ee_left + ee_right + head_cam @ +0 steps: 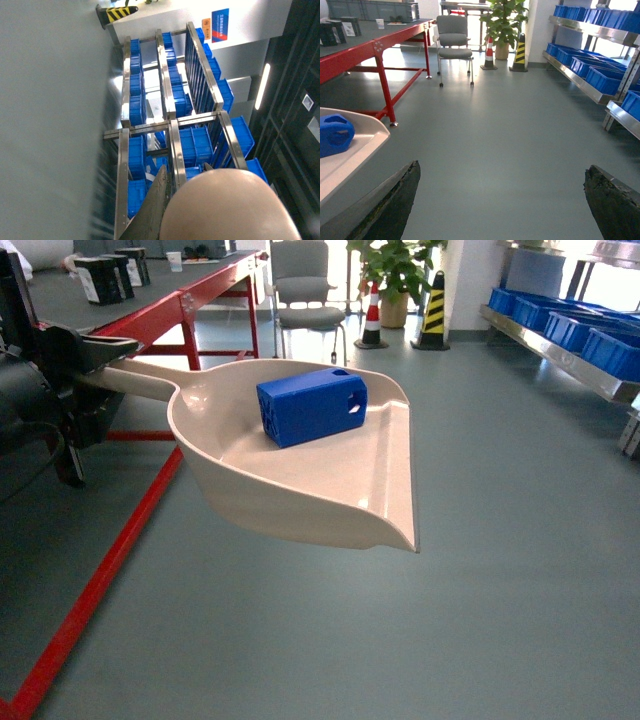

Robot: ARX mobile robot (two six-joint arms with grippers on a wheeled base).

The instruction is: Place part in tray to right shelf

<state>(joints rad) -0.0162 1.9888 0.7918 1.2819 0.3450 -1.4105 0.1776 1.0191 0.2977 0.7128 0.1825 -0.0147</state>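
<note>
Our left gripper (85, 375) clamps the tray (330, 495) handle; right gripper (500, 200) spread, empty; a strong forward tilt could slide the loose part (312, 406) off the lip

The part (312, 406) lies in the tray (330, 490), toward its back wall. From the tray, the table (150, 310) stands at ten o'clock, the chair (305, 295) at twelve, the shelf (570, 335) with crates (600, 340) at two.
</note>
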